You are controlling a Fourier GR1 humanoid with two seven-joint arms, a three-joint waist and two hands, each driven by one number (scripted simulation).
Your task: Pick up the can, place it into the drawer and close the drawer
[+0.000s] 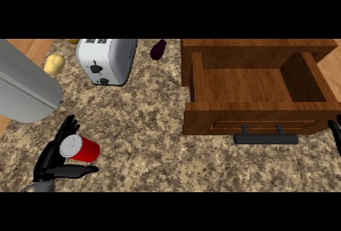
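Observation:
A red can (82,149) with a white top stands upright on the speckled counter at the lower left. My left hand (54,153) is around it, fingers stretched up past its far side and thumb below it, not curled onto it. The wooden drawer (256,85) stands pulled open at the upper right, nothing inside it, with a dark handle (265,137) on its front. Only a sliver of my right hand (335,134) shows at the right edge, beside the drawer front.
A white toaster (106,59) stands at the back left. A yellow potato (54,64) and a large grey object (23,88) lie left of it. A dark eggplant (158,49) lies at the back, next to the drawer cabinet.

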